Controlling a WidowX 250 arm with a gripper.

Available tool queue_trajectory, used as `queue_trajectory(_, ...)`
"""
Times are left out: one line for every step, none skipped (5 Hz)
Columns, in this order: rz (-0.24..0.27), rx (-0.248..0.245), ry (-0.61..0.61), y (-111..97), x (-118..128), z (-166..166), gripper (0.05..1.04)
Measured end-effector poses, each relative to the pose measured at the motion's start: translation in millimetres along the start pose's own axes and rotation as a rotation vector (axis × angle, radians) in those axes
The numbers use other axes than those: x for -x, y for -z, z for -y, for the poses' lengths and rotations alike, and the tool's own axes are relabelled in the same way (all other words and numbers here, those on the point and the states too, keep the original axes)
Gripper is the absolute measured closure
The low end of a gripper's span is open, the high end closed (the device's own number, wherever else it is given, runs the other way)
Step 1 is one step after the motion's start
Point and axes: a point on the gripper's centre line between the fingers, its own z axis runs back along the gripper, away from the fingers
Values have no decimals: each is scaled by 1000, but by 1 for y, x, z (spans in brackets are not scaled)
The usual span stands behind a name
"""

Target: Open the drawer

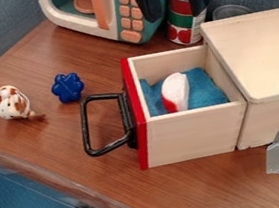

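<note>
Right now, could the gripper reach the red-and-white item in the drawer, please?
Probably yes: the drawer is open, the red-and-white item lies uncovered on blue cloth, and the gripper hangs open nearby.

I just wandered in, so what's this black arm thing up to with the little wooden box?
A black robot gripper hangs over the back of the brown wooden table, its fingers apart and away from the black handle. The red-fronted wooden drawer stands open, sticking out of its pale wooden cabinet. Inside lie a blue cloth and a white-and-red object. So the opening looks done.
</note>
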Motion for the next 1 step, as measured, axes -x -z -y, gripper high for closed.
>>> queue_trajectory(0,0,0,0,0,0,84)
